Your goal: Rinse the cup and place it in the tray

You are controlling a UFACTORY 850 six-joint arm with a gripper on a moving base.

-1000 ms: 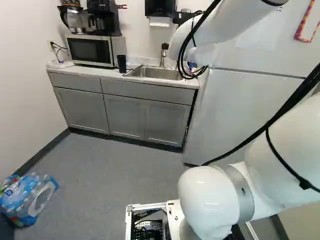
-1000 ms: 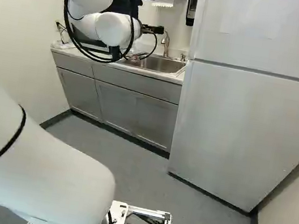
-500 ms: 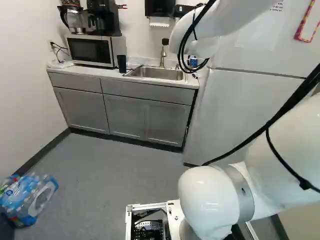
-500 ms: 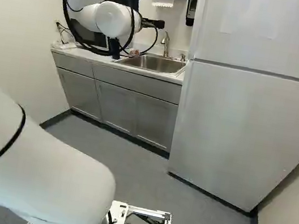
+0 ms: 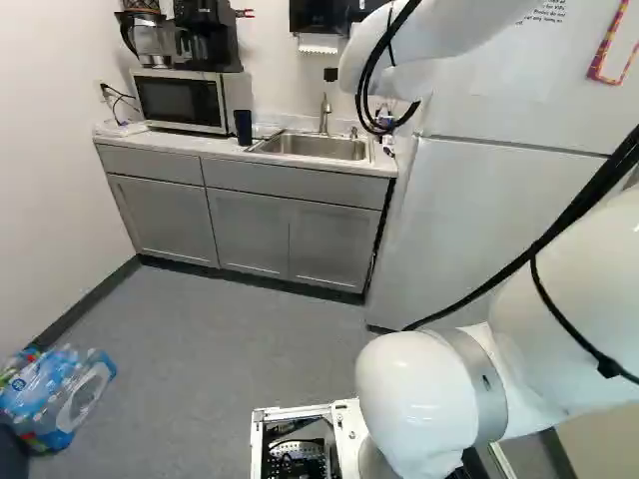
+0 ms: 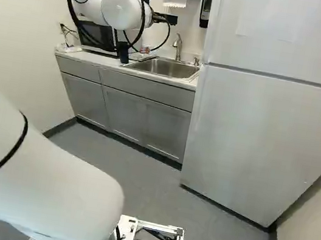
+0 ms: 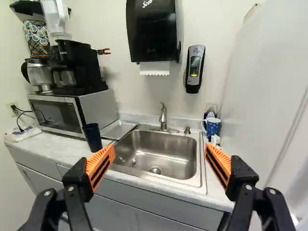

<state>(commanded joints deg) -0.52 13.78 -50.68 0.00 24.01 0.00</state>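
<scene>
The arm [image 5: 434, 30] reaches out high toward the sink [image 7: 163, 149], its end raised well above counter level, and the gripper [image 6: 167, 19] points ahead and a little down at the basin. Its two fingers stand spread wide with nothing between them, touching nothing. The dark cup [image 7: 93, 138] stands upright on the counter [image 7: 57, 149], on the microwave [image 7: 55, 115] side of the sink, near the metal tray [image 7: 118, 130] beside the basin. A blue mug [image 7: 212, 127] sits at the sink's opposite side.

Rounded white arm [image 5: 599, 289], grey collar [image 5: 482, 399], black cables [image 5: 591, 202]
</scene>
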